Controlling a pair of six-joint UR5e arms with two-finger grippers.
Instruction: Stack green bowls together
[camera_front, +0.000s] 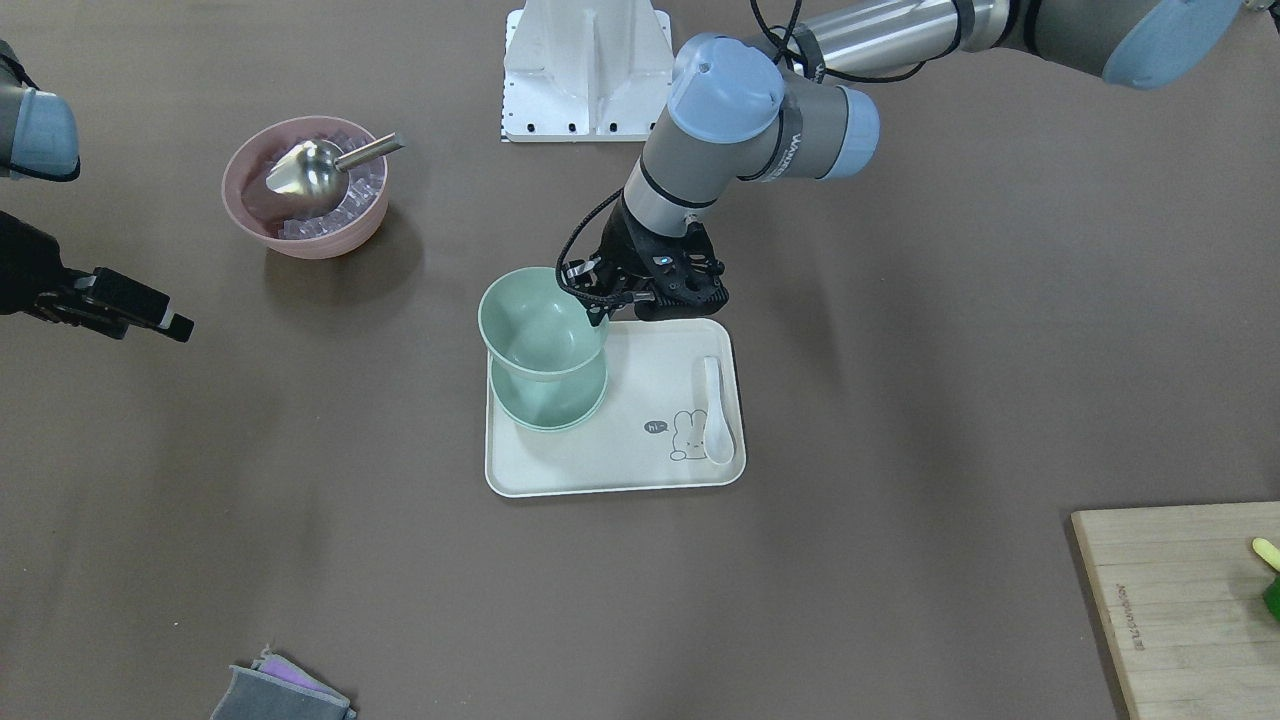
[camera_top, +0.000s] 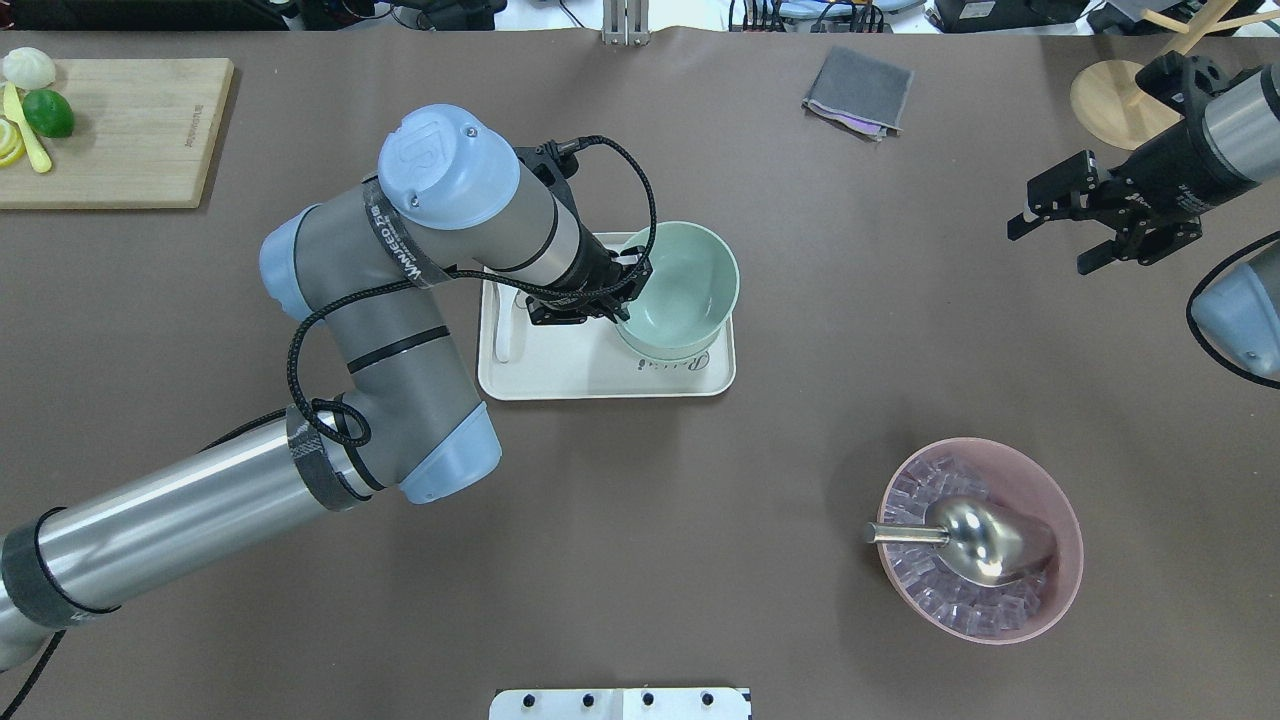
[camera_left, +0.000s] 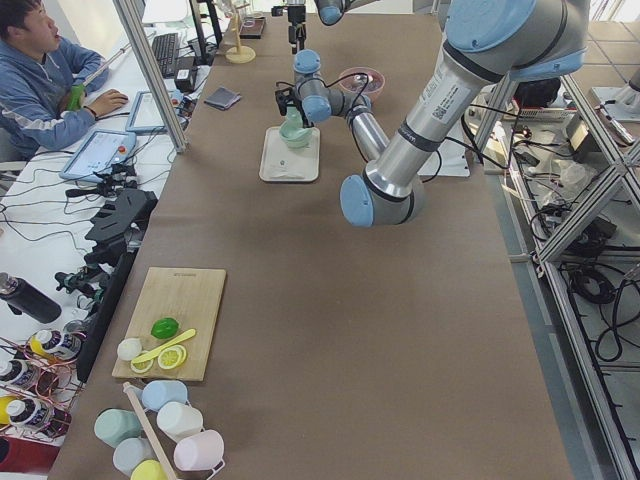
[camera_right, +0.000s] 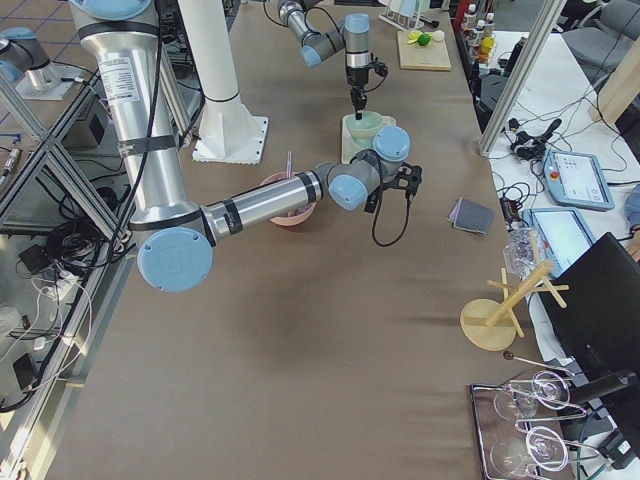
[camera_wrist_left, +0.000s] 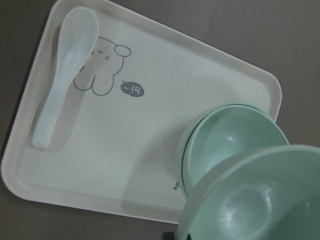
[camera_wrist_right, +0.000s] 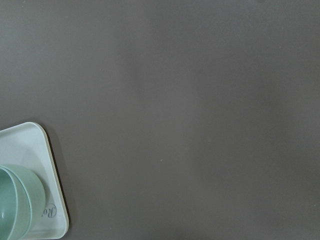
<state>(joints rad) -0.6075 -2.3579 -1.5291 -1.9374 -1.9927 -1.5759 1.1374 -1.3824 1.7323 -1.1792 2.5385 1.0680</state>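
Grip by left gripper (camera_front: 600, 303): pinches rim of held green bowl (camera_front: 538, 325), fingers closed across its wall. Hangs it over lower green bowl (camera_front: 552, 408), overlapping; cannot tell whether touching. Lower green bowl on cream tray (camera_front: 620, 478), at the end away from white spoon (camera_front: 717, 412). Right gripper (camera_top: 1055, 245): spreads jaws wide, grasps nothing, hovers over brown table well apart from tray. Pink bowl (camera_front: 300, 240) of ice with metal scoop (camera_front: 310, 170) nearer it.

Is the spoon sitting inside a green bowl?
No, the spoon lies flat on the tray, apart from the green bowls.
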